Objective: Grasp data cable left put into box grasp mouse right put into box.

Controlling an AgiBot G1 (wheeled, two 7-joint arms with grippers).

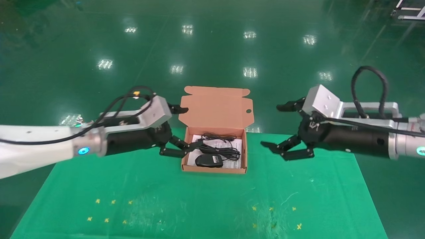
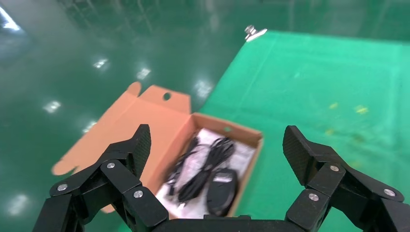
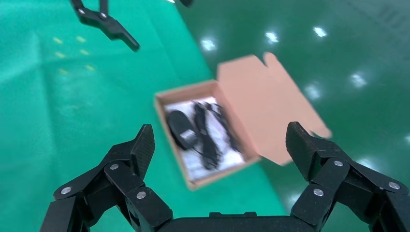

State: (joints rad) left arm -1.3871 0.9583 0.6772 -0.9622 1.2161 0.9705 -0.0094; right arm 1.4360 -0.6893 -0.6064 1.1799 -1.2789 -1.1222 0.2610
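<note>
Head view: salmon-orange shallow cardboard mailer box (image 1: pixel 214 169) sits on the green-cloth table (image 1: pixel 199 202) at the middle of the far edge, tall flap lid with round notch standing open toward the far side. White printed leaflet (image 1: pixel 232 145) lines the bottom.

Small black oval mouse (image 1: pixel 209 160) lies inside the box, near-left part, touching the leaflet. Thin black coiled data cable (image 1: pixel 219 136) lies inside too, along the far part. More black cord runs between cable and mouse; can't tell cleanly which strand belongs to which.

Left gripper (image 1: pixel 179 131) hovers at the box's left wall, fingers spread wide, nothing held. One lower finger (image 1: pixel 172 152) overlaps the left wall in this view; contact not clear.

Right gripper (image 1: pixel 282 127) hovers above the table right of the box, apart from it, fingers wide, empty.

Left wrist view: both fingers (image 2: pixel 125 164) splayed, box (image 2: pixel 251 137) beyond them with mouse (image 2: pixel 221 191) and cable (image 2: pixel 205 164) inside.

Right wrist view: same spread, box (image 3: pixel 169 99) with mouse (image 3: pixel 182 129) and cable (image 3: pixel 203 135) inside, left gripper (image 3: pixel 109 21) farther off.

Small yellow cross marks (image 1: pixel 109 210) on the cloth near the near-left and near-right corners.
</note>
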